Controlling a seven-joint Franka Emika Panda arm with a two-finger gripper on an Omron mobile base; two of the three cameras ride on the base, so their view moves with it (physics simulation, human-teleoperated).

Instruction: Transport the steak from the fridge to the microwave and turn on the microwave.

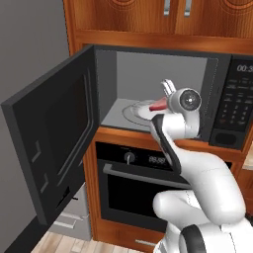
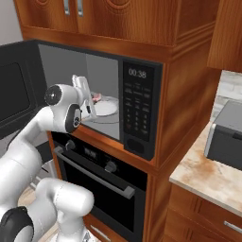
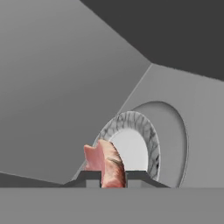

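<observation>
Steak point(image 3: 107, 164) between fingers point(image 3: 89, 178) (over turntable point(image 3: 151, 140))

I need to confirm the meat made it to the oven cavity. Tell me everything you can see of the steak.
The steak is a small lumpy slab of raw meat, red-pink with paler pink patches and a darker streak. It stands on edge, pinched between the fingertips of the gripper, inside the open microwave, near the round white plate, which has a patterned rim. In the left base view a red tip pokes out beside the hand. Whether it touches the plate cannot be told.
</observation>
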